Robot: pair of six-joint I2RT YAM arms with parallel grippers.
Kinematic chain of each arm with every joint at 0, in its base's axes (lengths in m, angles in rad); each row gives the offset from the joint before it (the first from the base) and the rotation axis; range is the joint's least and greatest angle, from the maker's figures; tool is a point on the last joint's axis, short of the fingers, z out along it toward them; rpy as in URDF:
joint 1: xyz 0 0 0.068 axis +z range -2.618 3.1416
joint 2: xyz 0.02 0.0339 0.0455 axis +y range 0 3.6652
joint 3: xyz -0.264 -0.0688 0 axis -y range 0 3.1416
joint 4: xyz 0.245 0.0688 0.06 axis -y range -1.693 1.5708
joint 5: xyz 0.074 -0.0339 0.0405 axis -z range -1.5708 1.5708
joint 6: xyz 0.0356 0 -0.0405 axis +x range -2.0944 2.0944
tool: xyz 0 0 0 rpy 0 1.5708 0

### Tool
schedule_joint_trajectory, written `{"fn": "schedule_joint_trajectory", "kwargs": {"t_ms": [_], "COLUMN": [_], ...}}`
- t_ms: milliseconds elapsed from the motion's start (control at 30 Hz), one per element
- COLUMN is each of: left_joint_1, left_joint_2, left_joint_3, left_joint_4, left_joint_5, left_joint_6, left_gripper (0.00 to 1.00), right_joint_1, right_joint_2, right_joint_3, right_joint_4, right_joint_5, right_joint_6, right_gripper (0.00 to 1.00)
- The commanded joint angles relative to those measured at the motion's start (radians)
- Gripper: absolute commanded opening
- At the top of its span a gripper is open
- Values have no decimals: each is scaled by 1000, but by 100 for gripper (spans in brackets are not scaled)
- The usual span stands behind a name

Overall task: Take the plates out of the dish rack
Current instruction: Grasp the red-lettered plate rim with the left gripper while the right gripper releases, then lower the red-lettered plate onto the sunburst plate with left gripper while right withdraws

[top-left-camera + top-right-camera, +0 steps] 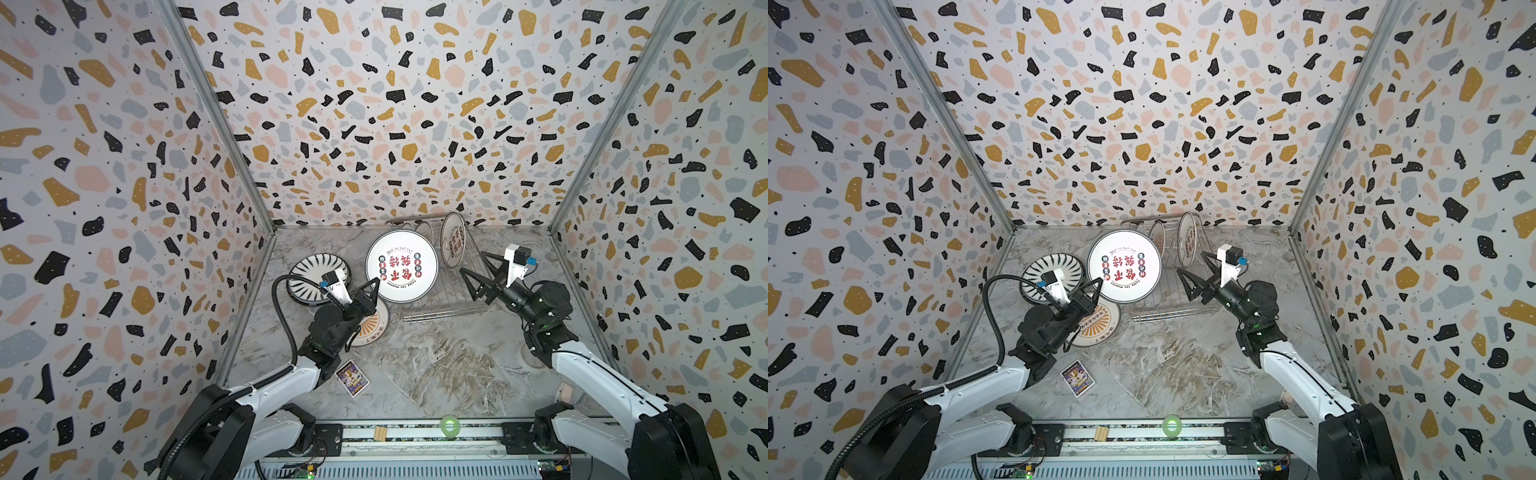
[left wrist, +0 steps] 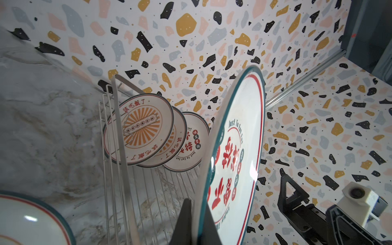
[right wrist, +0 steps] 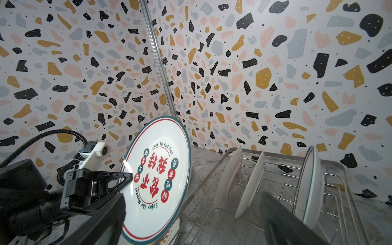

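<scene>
White red-character plate point(image 1: 401, 266) is pinched at its near rim by the left gripper point(image 1: 376, 287), jaws clamped on the edge. It's held up w/ its face tilted toward the top cams, just left of the dish rack point(image 1: 449, 301) & overlapping the rack's left side in both top views. Over the rack hangs the right gripper point(image 1: 471, 262), jaws spread wide, nothing btw them, apart from the held plate. At the rack's far end three plates point(image 3: 252, 184) stand upright in a row. On the bench point(image 1: 436, 365), left side, the striped plate point(image 1: 307, 270) lies flat. The sunburst plate point(image 1: 374, 328) lies flat beside it, partly under the left arm. A purple card point(image 1: 352, 377) lies nearer the front edge.
</scene>
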Motion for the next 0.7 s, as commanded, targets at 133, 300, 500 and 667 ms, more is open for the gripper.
{"fn": "schedule_joint_trajectory", "kwargs": {"t_ms": [133, 300, 500, 667], "left_joint_1": [50, 74, 100, 128], "left_joint_2": [-31, -42, -72, -89], "left_joint_3": [-14, -30, -11, 15], "left_joint_4": [87, 22, -140, -275], "left_joint_5": [-54, -109, -163, -147], "left_joint_6": [-142, -174, -200, -209], "left_gripper": [0, 0, 0, 0], "right_joint_1": [111, 177, 254, 315], "right_joint_2": [11, 70, 178, 272], "right_joint_3": [55, 110, 209, 328], "right_joint_4": [-26, -72, -174, -335], "right_joint_5": [92, 105, 125, 128], "right_joint_6": [-125, -171, -227, -302], "right_gripper": [99, 99, 99, 99]}}
